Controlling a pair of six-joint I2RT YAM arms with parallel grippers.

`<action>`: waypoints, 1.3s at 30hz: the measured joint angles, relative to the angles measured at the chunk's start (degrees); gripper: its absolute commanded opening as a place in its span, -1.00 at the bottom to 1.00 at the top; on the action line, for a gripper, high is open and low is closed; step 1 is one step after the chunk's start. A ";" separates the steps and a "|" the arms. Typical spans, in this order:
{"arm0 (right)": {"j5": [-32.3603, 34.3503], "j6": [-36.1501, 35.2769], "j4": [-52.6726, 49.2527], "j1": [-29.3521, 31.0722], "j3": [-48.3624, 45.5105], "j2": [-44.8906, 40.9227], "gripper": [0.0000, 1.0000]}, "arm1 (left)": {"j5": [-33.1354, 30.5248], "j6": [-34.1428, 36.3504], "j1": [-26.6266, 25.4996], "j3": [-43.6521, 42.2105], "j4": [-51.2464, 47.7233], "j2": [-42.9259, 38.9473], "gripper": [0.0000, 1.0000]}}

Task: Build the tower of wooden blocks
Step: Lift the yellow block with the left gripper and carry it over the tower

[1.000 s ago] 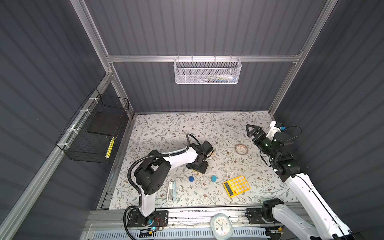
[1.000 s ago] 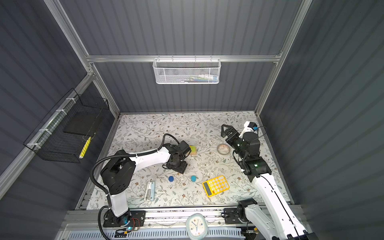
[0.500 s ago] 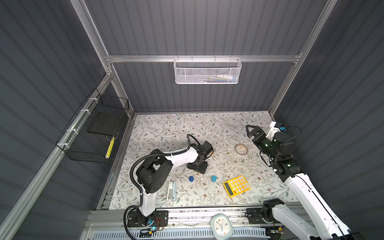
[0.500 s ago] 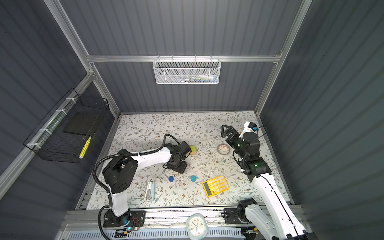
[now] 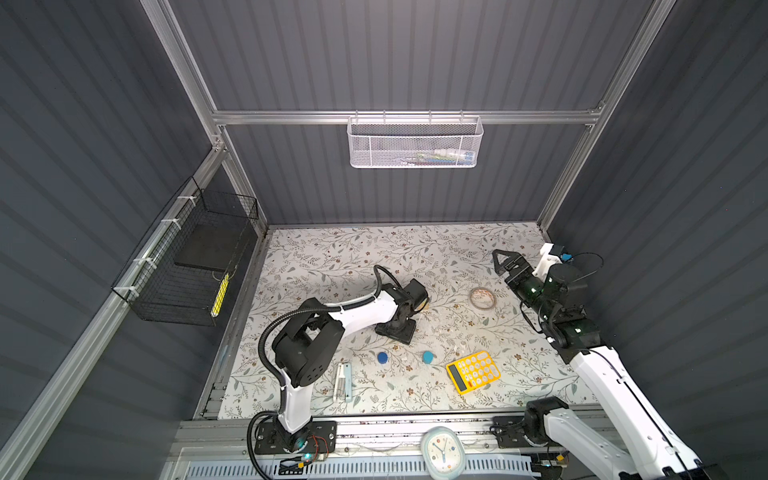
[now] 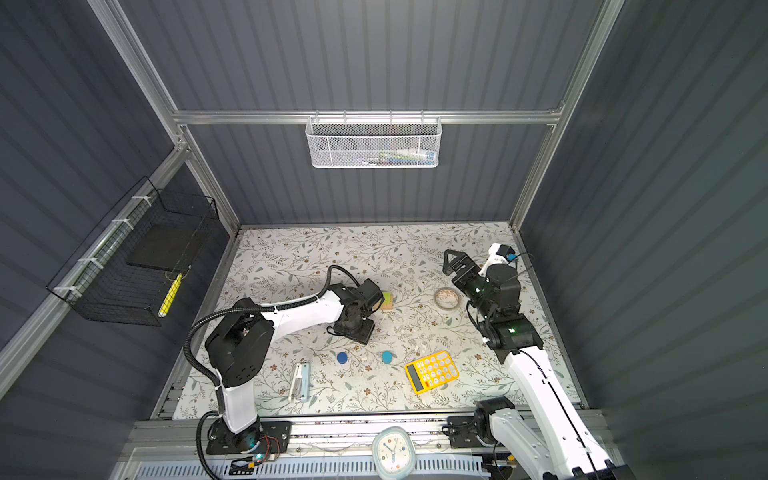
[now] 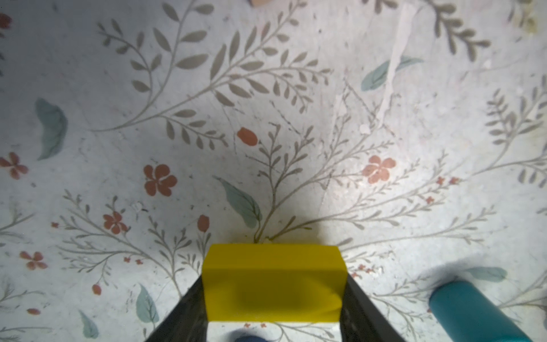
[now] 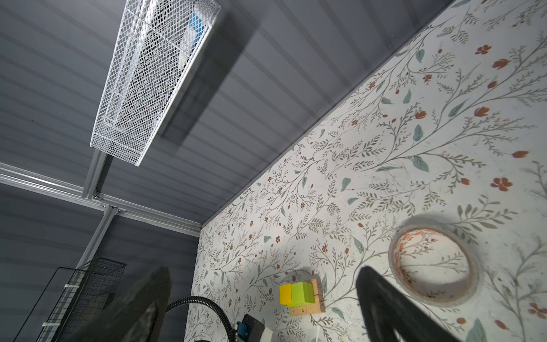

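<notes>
Between the fingers of your left pincer (image 7: 275,277) sits a yellow block (image 7: 273,296), clamped by its two ends and held level, likely so it lands flat. Ahead of that pincer stands the started tower (image 8: 299,293), lime-green and yellow blocks on tan bars (image 8: 307,309). Your right pincer (image 5: 505,259) hangs released near the tape roll (image 5: 482,298), probably to keep clear.

— Anything you can read in here?
— No, nothing legible for you. The keys on the yellow calculator (image 5: 473,371) are too small, and so is the dial of the clock (image 5: 442,452).
— And the tape roll (image 8: 433,265)?
— There's orange print inside its core, but it's blurred. You'll also see dark marks on the tan wooden bar (image 8: 307,309), unreadable.
</notes>
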 measured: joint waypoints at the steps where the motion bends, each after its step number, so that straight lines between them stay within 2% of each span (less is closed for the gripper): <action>1: 0.00 0.00 -0.02 -0.04 0.00 0.00 0.99 | -0.39 -0.26 0.00 0.61 -0.59 0.00 0.11; 6: -0.24 0.15 0.00 -0.15 0.00 0.02 0.99 | -2.10 -1.38 0.00 4.28 -3.65 -0.02 0.08; 15: -1.29 0.39 0.28 -0.61 -0.52 0.28 0.98 | -3.85 -2.75 0.00 16.17 -7.65 0.26 0.06; 23: -1.73 0.44 0.44 -1.77 -0.70 0.28 0.98 | -4.02 -4.15 0.00 27.36 -9.68 6.82 0.07; 39: -4.33 1.46 1.68 -4.94 -1.92 2.29 0.98 | -6.88 -9.70 0.00 37.42 -13.73 14.19 0.08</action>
